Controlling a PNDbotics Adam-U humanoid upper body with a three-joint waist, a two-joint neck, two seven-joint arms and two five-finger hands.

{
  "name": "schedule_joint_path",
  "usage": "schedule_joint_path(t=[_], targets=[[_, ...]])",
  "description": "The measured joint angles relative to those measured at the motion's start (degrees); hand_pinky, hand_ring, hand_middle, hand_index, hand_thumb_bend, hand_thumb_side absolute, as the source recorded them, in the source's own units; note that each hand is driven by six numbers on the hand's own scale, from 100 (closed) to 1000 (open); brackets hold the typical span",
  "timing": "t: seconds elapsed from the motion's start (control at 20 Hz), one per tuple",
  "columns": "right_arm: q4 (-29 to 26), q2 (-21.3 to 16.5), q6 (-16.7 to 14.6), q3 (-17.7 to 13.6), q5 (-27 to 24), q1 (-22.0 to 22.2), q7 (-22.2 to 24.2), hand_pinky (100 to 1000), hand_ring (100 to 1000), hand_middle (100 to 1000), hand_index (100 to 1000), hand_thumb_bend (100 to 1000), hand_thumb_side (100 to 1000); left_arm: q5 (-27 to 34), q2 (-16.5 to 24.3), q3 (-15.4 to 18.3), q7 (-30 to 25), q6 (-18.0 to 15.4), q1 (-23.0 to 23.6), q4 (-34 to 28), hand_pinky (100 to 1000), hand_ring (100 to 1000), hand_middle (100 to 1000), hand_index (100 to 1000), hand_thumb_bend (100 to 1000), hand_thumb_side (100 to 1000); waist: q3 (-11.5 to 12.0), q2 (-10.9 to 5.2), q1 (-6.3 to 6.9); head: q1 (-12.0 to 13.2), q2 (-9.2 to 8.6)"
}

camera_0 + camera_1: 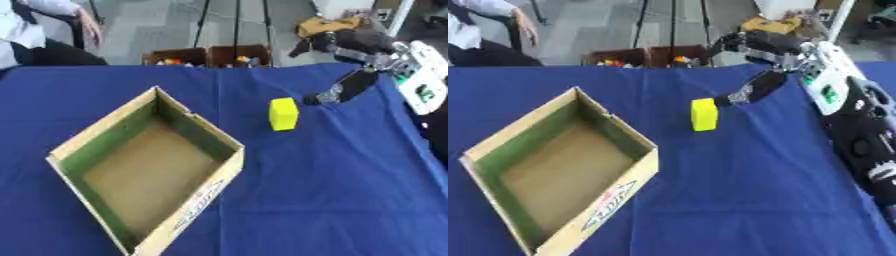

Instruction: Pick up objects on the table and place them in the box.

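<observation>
The robot's right hand (776, 60) hovered just beside the small yellow block (703, 114), fingers spread apart, the open cardboard box (562, 239) empty.

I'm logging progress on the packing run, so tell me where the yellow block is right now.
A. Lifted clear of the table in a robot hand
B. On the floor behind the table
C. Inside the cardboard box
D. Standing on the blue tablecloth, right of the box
D: the small yellow rectangular block stands on the blue tablecloth right of the open cardboard box, with the right robot hand just beside it.
</observation>
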Motion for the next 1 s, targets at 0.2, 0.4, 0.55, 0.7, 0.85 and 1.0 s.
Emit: schedule_joint_path(t=[0.2, 0.4, 0.55, 0.7, 0.85, 1.0], targets=[[0.93, 1.13, 2.49, 0.06, 1.75, -0.4, 2.49, 896, 917, 817, 918, 596, 356, 0.0, -0.05, -0.06, -0.1, 0.14, -0.25, 0.0, 752, 718, 887, 979, 100, 1000, 0.13, 0.0, 0.0, -0.1, -0.04], [1.95, 2.24, 4.83, -0.13, 3.79, -0.67, 4.83, 905, 926, 855, 935, 567, 282, 0.0, -0.41, -0.06, -0.21, 0.3, -0.3, 0.0, 752, 717, 886, 977, 100, 1000, 0.38, 0.0, 0.0, -0.28, -0.05], [3.06, 2.96, 6.34, -0.53, 5.63, -1.43, 6.34, 906, 922, 844, 937, 575, 290, 0.0, -0.45, -0.06, -0.24, 0.37, -0.3, 0.0, 752, 717, 887, 977, 100, 1000, 0.45, 0.0, 0.0, -0.37, -0.06], [4.08, 3.62, 7.24, -1.07, 7.16, -1.69, 7.24, 913, 924, 842, 936, 582, 309, 0.0, -0.47, -0.07, -0.31, 0.57, -0.33, 0.0, 753, 716, 886, 976, 100, 1000, 0.52, 0.06, 0.0, -0.43, -0.18], [5.08, 4.26, 7.76, -1.57, 8.0, -1.98, 7.76, 920, 927, 851, 933, 584, 325, -0.03, -0.49, -0.07, -0.36, 0.67, -0.34, 0.0, 753, 716, 886, 975, 100, 1000, 0.67, 0.06, 0.0, -0.58, -0.48], [6.04, 4.69, 8.37, -1.71, 8.23, -2.0, 8.37, 929, 936, 859, 933, 583, 327, -0.22, -0.55, -0.07, -0.41, 0.75, -0.37, 0.0, 754, 716, 886, 975, 100, 1000, 0.68, 0.06, 0.0, -0.66, -0.56]])
